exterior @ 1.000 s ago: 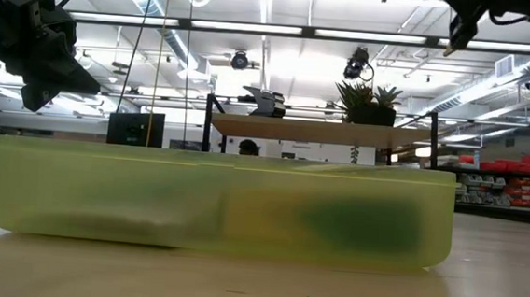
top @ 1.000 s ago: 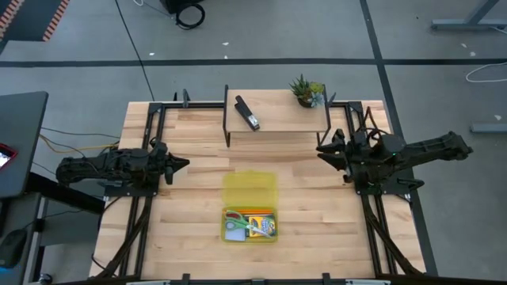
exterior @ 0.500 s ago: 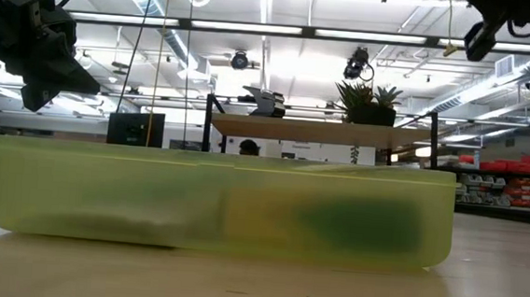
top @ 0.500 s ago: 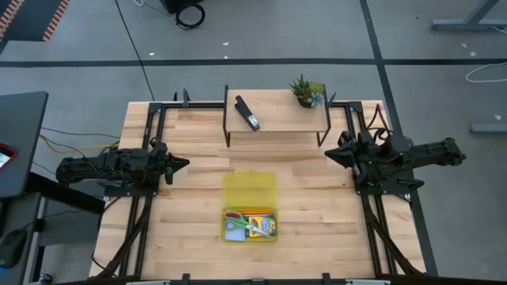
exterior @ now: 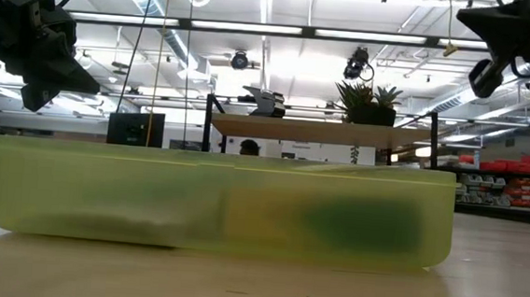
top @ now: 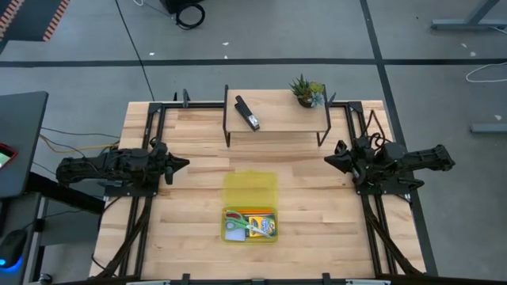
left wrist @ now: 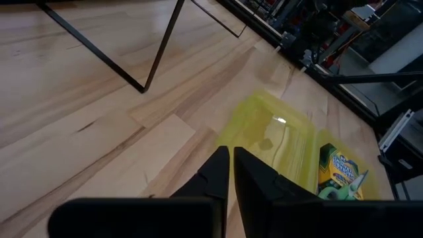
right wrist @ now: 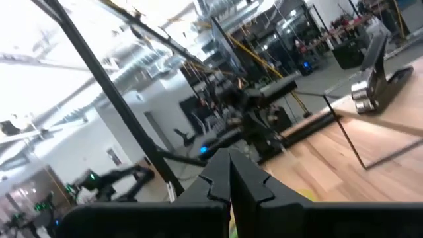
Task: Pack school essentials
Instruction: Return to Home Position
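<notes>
The yellow translucent case (top: pixel 249 207) lies open at the table's middle, its lid flat on the far side. In its tray rest the school essentials: green-handled scissors (top: pixel 255 228), a crayon box (top: pixel 266 226), an orange pencil (top: pixel 255 210) and a pale blue notepad (top: pixel 232 233). The left wrist view shows the crayon box (left wrist: pixel 336 169) and scissors (left wrist: pixel 338 192) too. My left gripper (top: pixel 185 164) hovers shut at the left, pointing toward the case. My right gripper (top: pixel 329 158) hovers shut at the right, above the table; its fingers (right wrist: pixel 229 166) meet.
A black-legged wooden shelf (top: pixel 277 111) stands at the far edge, with a black stapler (top: pixel 247 113) and a potted plant (top: pixel 306 91) on it. In the low view the case's near wall (exterior: pixel 222 204) fills the foreground. Bare wood lies on either side of the case.
My right gripper has drawn back toward the table's right edge and sunk lower, rolling a little. My left gripper has kept still. The case and its contents have not moved.
</notes>
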Robot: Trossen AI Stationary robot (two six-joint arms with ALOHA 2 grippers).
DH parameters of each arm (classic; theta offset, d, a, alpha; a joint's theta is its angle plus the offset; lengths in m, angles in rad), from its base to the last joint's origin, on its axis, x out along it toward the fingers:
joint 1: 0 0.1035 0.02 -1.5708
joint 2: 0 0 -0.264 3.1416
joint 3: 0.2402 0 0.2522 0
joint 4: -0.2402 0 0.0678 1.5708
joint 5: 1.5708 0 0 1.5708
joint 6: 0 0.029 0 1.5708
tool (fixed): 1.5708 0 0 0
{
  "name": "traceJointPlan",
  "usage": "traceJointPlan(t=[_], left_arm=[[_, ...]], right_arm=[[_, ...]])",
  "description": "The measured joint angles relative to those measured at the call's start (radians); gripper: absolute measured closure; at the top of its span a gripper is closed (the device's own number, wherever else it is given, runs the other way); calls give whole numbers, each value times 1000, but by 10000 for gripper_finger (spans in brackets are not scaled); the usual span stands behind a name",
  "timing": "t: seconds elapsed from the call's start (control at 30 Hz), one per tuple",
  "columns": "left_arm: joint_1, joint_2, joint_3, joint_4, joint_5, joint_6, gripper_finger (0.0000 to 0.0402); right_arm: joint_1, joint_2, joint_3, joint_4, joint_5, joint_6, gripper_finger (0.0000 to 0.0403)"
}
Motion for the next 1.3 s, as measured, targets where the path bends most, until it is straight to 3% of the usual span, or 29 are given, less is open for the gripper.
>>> traceJointPlan(t=[0.23, 0.63, 0.87, 1.3], left_arm=[[0, 0, 0, -1, 0, 0, 363], [0, 0, 0, 0, 0, 0, 370], [0, 0, 0, 1, 0, 0, 369], [0, 0, 0, 0, 0, 0, 372]], right_arm=[[1, -1, -35, -6, 5, 48, 396], [1, 4, -86, -54, 149, 168, 396], [0, 33, -75, -107, 147, -161, 386], [0, 41, -75, -107, 144, -178, 382]])
